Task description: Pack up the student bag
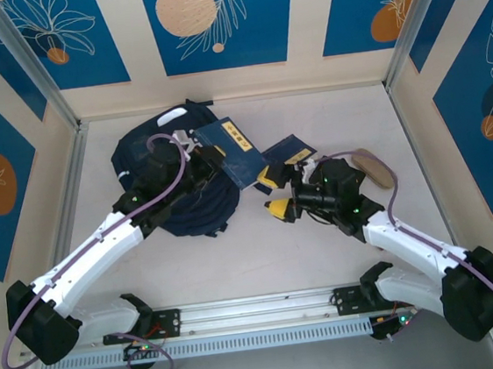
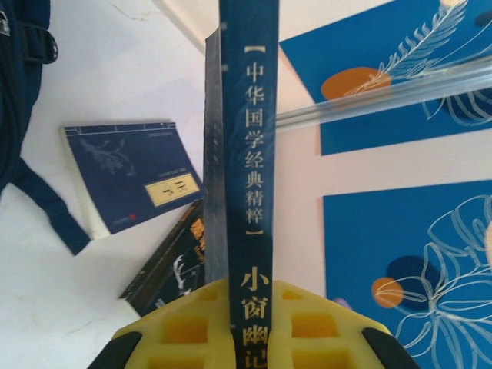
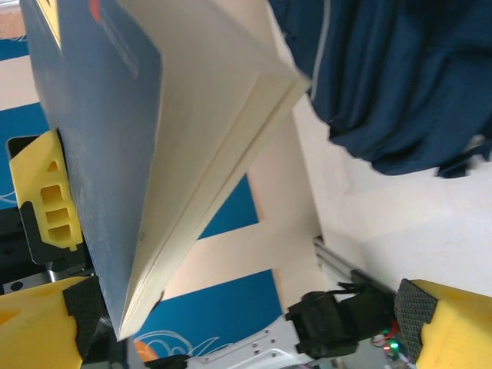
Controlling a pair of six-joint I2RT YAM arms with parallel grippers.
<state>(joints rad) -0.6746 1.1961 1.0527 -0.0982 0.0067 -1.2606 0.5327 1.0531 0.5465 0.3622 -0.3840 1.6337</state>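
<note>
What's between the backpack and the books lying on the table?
The book gripped by the left claw, shown in the top view.

student bag (image 1: 198, 209): matt navy cloth. book (image 2: 246, 154) cover: smooth, slight-sheen card. left end effector (image 2: 250, 323): yellow moulded plastic. surface (image 1: 325, 256): smooth matt white. rail (image 1: 268, 306): ribbed metal.

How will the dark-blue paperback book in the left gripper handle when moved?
Probably fairly stiff: the dark-blue paperback book stands straight up from the left gripper. Its cream page edges show slight gaps, so it may splay if gripped loosely.
</note>
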